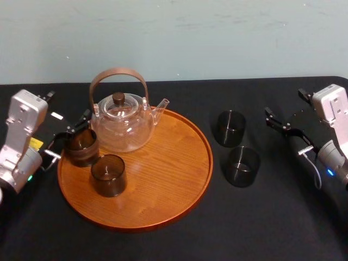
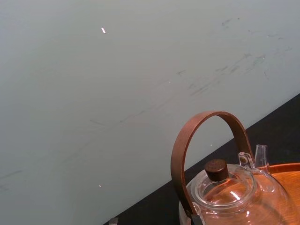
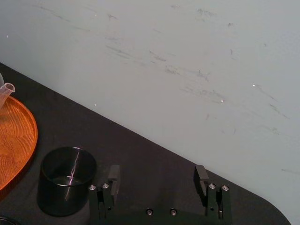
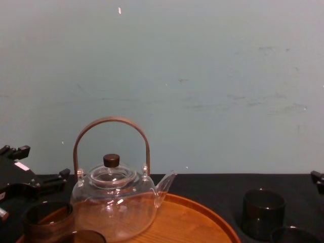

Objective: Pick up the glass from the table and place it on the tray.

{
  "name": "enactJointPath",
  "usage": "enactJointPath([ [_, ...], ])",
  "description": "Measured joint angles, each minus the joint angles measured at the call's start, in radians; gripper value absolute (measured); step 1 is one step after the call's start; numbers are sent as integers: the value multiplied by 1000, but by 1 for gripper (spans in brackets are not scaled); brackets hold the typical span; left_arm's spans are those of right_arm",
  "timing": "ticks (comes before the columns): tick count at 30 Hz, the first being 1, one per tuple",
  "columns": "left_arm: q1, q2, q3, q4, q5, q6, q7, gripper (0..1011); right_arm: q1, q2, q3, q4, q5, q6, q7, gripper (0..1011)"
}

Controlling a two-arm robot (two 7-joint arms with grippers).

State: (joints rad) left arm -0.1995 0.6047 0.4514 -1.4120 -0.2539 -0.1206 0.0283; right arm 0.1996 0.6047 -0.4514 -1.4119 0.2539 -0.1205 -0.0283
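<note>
Looking down on it in the head view, the round wooden tray [image 1: 179,179] sits left of centre on the black counter [image 1: 272,217]. A glass teapot [image 1: 120,122] stands at the tray's upper left, with two smoky glasses beside it.

The rear tray glass [image 1: 81,148] stands by the tray's left rim, below the fingers of the left gripper [image 1: 70,135]. Those fingers are spread, with nothing between them, and I can't make out whether either touches the glass. The front tray glass [image 1: 109,175] stands free, just below and right of the rear one.

Right of the tray, on the counter, are the far counter glass [image 1: 229,128] and the near counter glass [image 1: 242,166], close together but not touching. The right gripper [image 1: 286,132] hangs toward the right edge of the frame with its fingers open and holding nothing, near the far counter glass.

The chest view gives the side-on look the head view lacks, with the teapot's bent wooden handle arching tall. The front tray glass is cut to a rim at the bottom edge there, and the near counter glass is clipped at the lower right.

The left wrist view catches the teapot's lid and handle against the pale wall [image 2: 93,93]. The right wrist view shows its own two fingers wide apart. One of the two counter glasses stands upright just beside one finger, but I can't tell which glass it is. A sliver of the tray shows at the left edge.
</note>
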Motion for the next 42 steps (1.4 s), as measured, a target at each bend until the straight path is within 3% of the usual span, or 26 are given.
enactJointPath([
  [42,0,0,0,0,0,0,0,1001,0,0,0,0,0,0,0,1004],
])
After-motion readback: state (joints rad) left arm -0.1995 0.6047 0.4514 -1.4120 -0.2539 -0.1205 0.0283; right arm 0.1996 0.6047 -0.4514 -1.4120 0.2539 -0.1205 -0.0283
